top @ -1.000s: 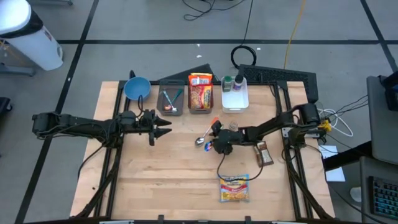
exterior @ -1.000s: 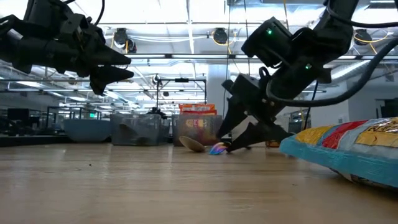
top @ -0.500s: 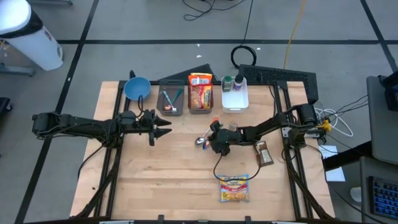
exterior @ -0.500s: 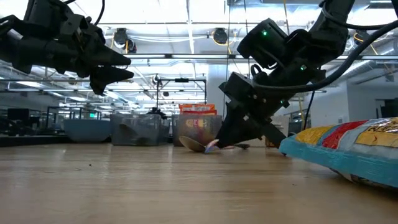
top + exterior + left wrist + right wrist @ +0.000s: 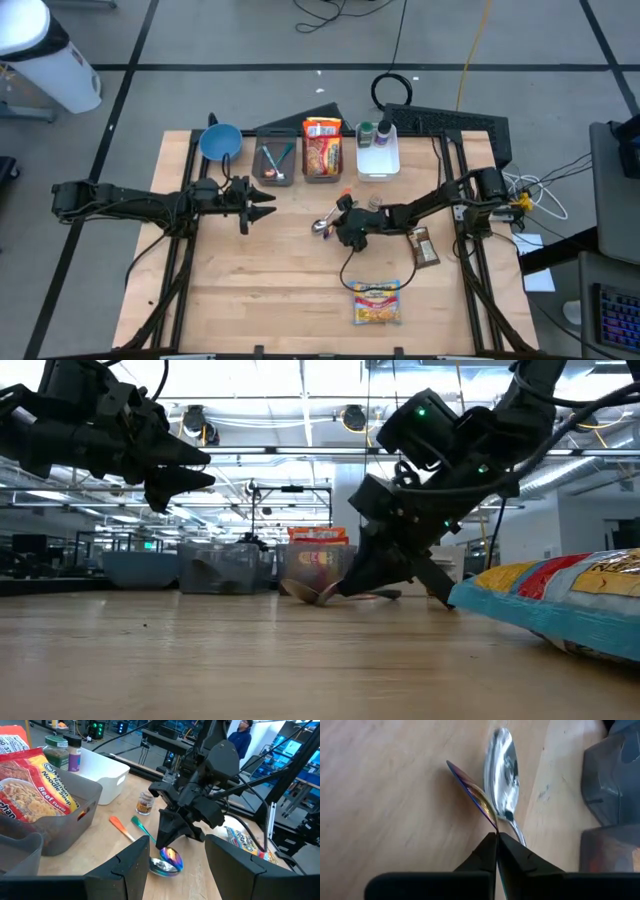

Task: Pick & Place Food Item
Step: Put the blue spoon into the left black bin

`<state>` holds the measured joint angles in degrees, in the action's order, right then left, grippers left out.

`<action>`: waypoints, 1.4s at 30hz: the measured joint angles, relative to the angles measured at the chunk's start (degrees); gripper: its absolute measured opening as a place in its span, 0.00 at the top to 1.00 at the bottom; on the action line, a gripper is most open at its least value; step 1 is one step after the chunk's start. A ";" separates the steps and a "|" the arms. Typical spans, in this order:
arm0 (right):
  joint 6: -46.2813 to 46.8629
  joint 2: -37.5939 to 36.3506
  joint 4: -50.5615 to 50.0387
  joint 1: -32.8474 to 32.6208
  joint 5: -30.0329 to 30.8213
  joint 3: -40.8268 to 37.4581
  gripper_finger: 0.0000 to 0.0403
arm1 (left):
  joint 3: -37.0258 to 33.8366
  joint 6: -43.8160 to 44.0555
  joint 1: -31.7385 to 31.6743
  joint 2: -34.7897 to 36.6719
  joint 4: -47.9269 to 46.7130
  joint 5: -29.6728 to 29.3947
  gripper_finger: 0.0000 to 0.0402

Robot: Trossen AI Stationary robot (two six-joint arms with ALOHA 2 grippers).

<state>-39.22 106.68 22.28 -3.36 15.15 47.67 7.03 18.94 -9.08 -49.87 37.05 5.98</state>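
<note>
1. The table [image 5: 250,290] is made of pale, smooth wood.
2. The left gripper [image 5: 262,200] is held open above it, well apart.
3. A shiny rainbow spoon [image 5: 472,795] is pinched by the closed right gripper [image 5: 496,841] mid-table.
4. A rounded silver spoon [image 5: 502,765] lies touching it, near grey bins [image 5: 322,165].

A rainbow sheen of purple, blue and gold is being shown by the spoon [image 5: 169,855], beside a plain silver spoon [image 5: 503,779]. Pale wood grain is being displayed by the table [image 5: 250,290]. A blue bowl [image 5: 220,141], grey bins [image 5: 273,163] and a white bin [image 5: 378,158] are being seen. Red and yellow print is being carried by the noodle packet [image 5: 30,782]. An orange handle [image 5: 120,826] and a teal handle [image 5: 140,827] are being seen near it.
</note>
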 joint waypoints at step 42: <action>27.48 -19.24 1.80 -1.94 -1.81 3.07 1.00 | 0.02 -6.98 0.00 -0.02 1.20 -0.05 0.50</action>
<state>-11.75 87.44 24.08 -5.30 13.35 50.74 7.05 11.96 -9.08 -49.89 38.25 5.93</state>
